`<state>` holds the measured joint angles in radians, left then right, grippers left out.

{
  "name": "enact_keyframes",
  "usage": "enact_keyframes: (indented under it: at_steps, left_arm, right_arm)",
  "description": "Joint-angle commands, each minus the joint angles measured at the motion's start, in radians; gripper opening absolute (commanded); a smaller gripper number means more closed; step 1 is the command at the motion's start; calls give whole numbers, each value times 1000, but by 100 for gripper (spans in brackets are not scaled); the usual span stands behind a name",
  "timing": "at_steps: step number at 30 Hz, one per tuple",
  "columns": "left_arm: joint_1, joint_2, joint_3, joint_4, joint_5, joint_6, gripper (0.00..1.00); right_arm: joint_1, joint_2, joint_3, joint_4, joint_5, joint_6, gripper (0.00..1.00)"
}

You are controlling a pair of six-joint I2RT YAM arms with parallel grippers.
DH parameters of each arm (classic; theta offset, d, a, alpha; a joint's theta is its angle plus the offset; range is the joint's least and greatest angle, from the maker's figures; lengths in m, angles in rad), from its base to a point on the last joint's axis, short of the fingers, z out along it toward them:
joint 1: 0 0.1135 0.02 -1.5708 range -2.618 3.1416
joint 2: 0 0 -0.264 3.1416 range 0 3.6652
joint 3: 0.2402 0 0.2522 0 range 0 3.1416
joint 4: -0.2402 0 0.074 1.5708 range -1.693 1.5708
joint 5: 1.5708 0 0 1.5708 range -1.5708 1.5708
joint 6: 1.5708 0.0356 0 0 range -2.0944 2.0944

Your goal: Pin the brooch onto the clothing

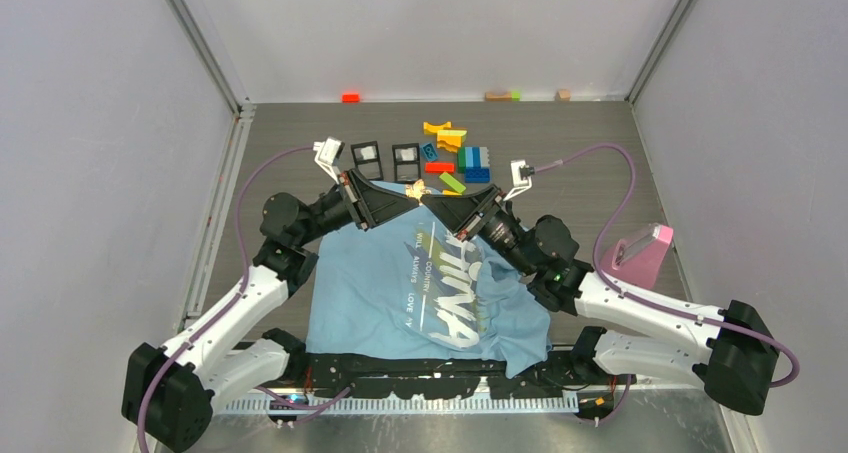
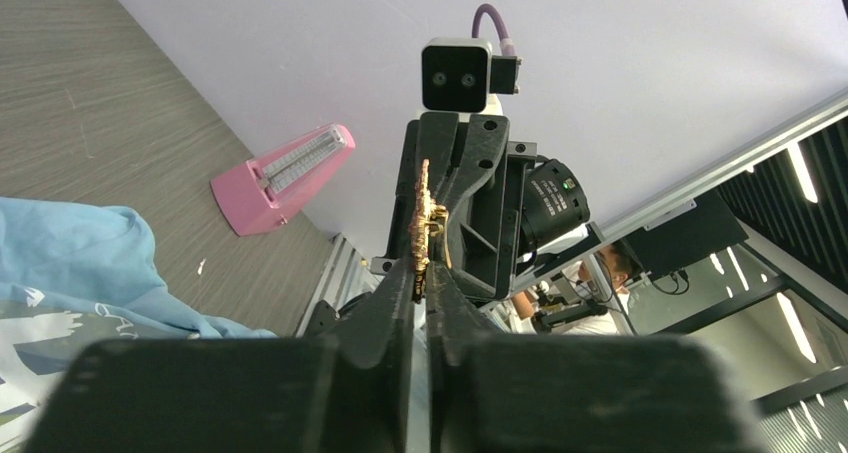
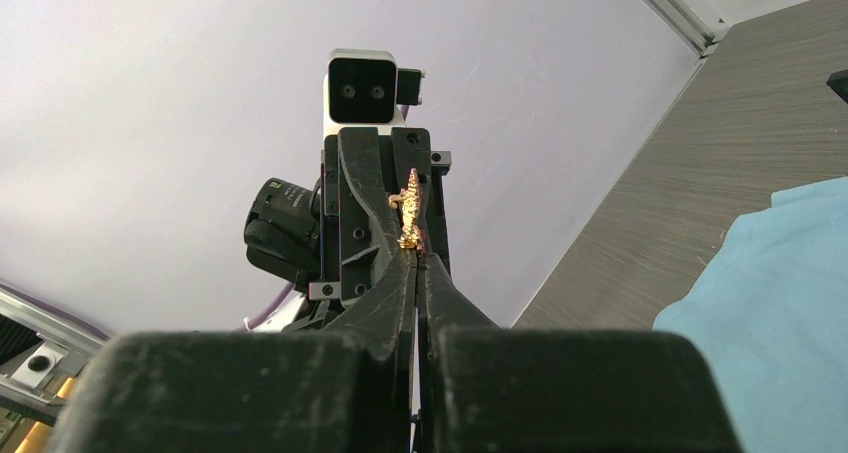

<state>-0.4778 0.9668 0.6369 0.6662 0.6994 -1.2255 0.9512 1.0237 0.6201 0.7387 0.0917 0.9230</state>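
Clamped shut on the gold-toned brooch (image 1: 417,187) with the left gripper (image 1: 410,197) and, tip to tip against it, with the right gripper (image 1: 430,200), likewise clenched on it. Held in the air high above the far edge of the light blue T-shirt (image 1: 380,283), spread toward the near edge of the table (image 1: 600,133). Saw coloured toy blocks (image 1: 473,163) beyond, toward the far edge, and a pink metronome (image 1: 640,254) by the right edge.

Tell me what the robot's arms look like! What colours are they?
The left arm and the right arm are both made of smooth white tubes joined by chunky black round joints. A purple cable runs along each one. The left gripper and right gripper are black pointed wedges, each with a small white camera bracket behind it.
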Motion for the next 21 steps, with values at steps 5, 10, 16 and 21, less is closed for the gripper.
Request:
enact_keyframes:
  at_steps: [5,10,16,21]
  left_arm:
    - [-4,-2,7,-6,-17,40,0]
    - [-4,-38,-3,-264,-72,157,0]
    - [-16,-36,-47,-459,-133,231,0]
    - [-146,2,-42,-548,-207,304,0]
  right_arm:
    - [0,-57,29,-47,12,-42,21]
    - [0,-152,58,-360,116,-134,55]
    - [0,-274,148,-922,353,-194,70]
    - [0,-309,168,-1210,357,-188,70]
